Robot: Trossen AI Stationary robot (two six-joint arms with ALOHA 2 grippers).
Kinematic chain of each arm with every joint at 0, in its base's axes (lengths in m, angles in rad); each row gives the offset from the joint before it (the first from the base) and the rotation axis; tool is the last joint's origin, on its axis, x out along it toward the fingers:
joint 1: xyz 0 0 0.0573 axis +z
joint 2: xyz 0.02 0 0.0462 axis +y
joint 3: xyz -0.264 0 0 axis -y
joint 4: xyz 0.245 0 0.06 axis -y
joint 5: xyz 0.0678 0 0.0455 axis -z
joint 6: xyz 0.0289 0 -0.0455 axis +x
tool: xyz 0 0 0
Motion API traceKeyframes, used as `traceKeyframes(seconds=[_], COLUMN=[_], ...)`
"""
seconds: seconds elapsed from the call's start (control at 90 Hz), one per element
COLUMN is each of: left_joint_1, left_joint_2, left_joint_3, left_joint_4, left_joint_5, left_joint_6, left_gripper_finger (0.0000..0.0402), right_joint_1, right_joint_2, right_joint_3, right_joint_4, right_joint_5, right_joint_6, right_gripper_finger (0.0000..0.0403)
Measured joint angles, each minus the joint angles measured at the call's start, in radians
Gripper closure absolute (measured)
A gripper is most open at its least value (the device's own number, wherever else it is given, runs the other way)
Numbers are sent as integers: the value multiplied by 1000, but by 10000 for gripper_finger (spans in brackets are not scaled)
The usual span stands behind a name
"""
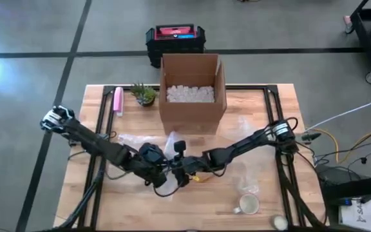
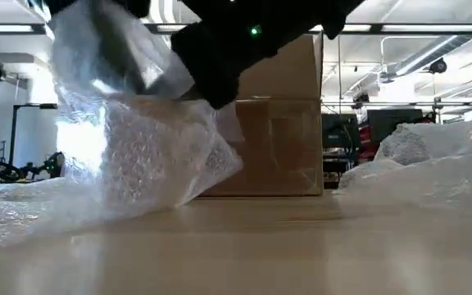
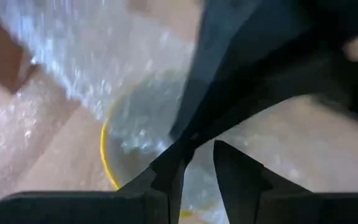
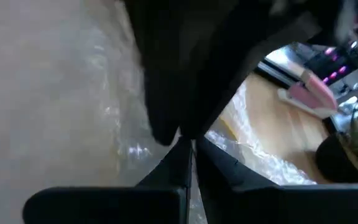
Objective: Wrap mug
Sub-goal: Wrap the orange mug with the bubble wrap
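The open cardboard box, brown and square-sided with white foam pieces inside, stands at the far middle of the pale wooden worktop. In front of the box, both dark arms meet over a crumpled sheet of clear bubble wrap.

The left claw and the right claw sit almost touching each other, in front of the box and slightly to its left. In the left wrist view the left claw's fingers stand a little apart, with thin film running up between them; under the film shows the round yellow rim of the mug, glossy and curved, veiled by dimpled plastic. In the right wrist view the right claw's fingers are pressed together on a fold of the bubble wrap.

From the low view the wrap rises in a cloudy, blistered hump before the box, lifted at its top by a dark claw.

A second mug, cream-coloured, stands well in front and to the right of the box. Left of the box lie a small potted plant and a pink oblong object.
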Motion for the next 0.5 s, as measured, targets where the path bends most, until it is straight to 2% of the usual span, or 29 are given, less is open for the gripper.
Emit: traceKeyframes(seconds=[0.2,0.311,0.5], left_joint_1=[2,2,2], left_joint_2=[38,39,36], left_joint_3=[0,1,0], left_joint_4=[-10,-10,-10], left_joint_5=[0,-2,3], left_joint_6=[-45,-46,-45], left_gripper_finger=[327,327,327], right_joint_1=[11,11,-22], right_joint_2=[-58,-132,-238], right_joint_3=[7,5,5], right_joint_4=[-71,-139,-422], right_joint_5=[17,16,7], right_joint_6=[12,52,151], right_gripper_finger=[401,401,400])
